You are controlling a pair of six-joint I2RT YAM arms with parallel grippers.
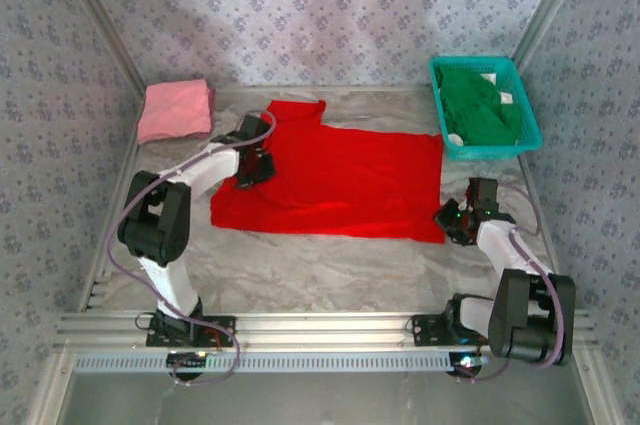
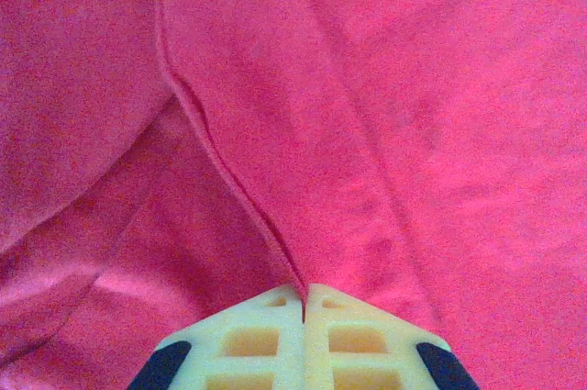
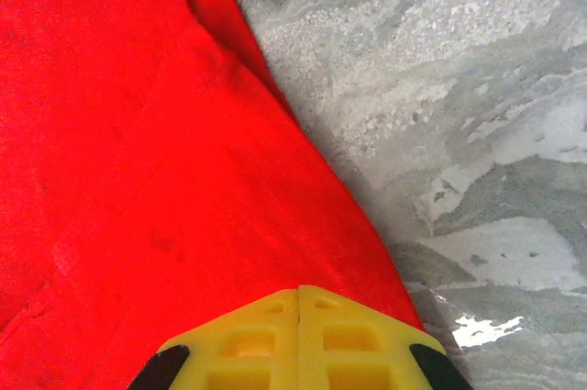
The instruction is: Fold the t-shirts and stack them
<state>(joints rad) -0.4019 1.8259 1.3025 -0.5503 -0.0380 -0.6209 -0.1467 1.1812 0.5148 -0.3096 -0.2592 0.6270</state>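
Pink t-shirt (image 1: 175, 110) lies folded into a compact block at the far left corner of the table (image 1: 300, 265); counts as done, and it looks like the base of the stack. Red t-shirt (image 1: 340, 180) lies mid-table, mostly flat, with one sleeve sticking out toward the far side and its hem side to the right. Its near side is already folded in over the body. Green t-shirt (image 1: 480, 105) sits bunched inside the teal basket (image 1: 438, 95) at the far right, untouched. Left gripper (image 1: 255, 167) is down on the left part of the red t-shirt, near the sleeve. In the left wrist view the left gripper (image 2: 304, 303) has its jaws shut tight, with a hemmed edge of the red t-shirt (image 2: 367, 133) running straight into the seam between them, so it reads as a pinch on that edge. Right gripper (image 1: 452, 217) is at the near right corner of the same shirt. In the right wrist view the right gripper (image 3: 300, 296) is likewise closed over the edge of the red t-shirt (image 3: 138, 179), with bare table just beside it. Probably clamped on the cloth, though the actual pinch is hidden under the fingers. Tally: one shirt folded, one gripped at two points for its next fold, one not yet out of the basket. Left to do: fold the red, stack it on the pink, then the green.
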